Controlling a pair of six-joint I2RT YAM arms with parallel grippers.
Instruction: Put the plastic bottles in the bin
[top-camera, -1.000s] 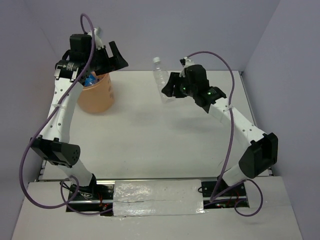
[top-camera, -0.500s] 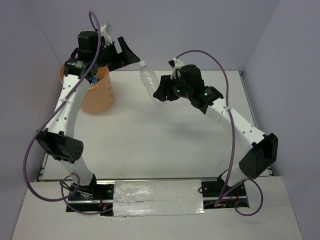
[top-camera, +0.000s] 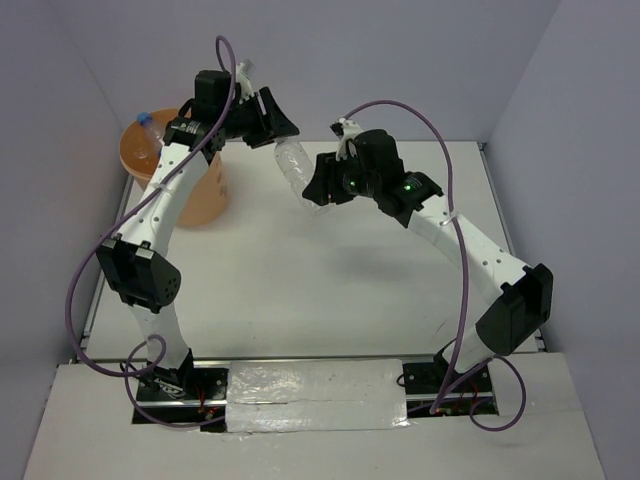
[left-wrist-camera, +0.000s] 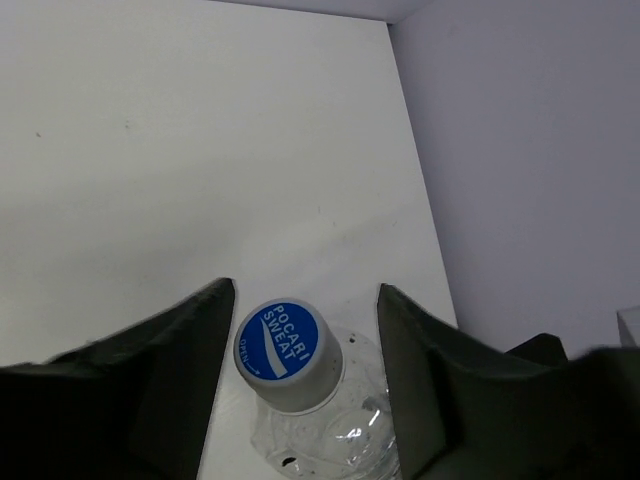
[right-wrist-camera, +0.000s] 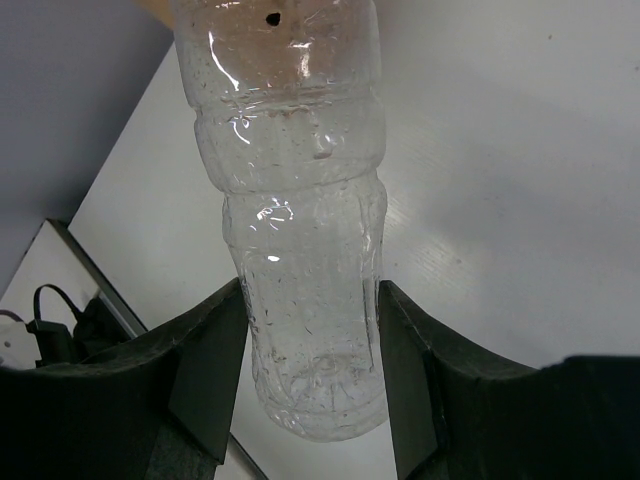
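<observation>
Swinging away from the bin (top-camera: 200, 195), the left gripper (left-wrist-camera: 305, 292) now has its jaws spread either side of the blue cap (left-wrist-camera: 285, 340) of a clear bottle (right-wrist-camera: 300, 180), not clamping it. The right gripper (right-wrist-camera: 310, 295) grasps this bottle's base, holding it in the air to the right of the orange bin, where another blue-capped bottle (top-camera: 148, 122) shows inside.

The left arm (top-camera: 165, 195) crosses the bin (top-camera: 205, 195), hiding the right part of its rim and most of its mouth. A blue-capped bottle (top-camera: 146, 121) at the far left rim is too small to tell more.

From above, only the middle of the clear bottle (top-camera: 293, 165) shows. Its cap end is behind the left gripper (top-camera: 278, 132) and its base behind the right gripper (top-camera: 318, 188).

The left wrist view cuts it off below the shoulder. The right wrist view cuts off its upper part.
</observation>
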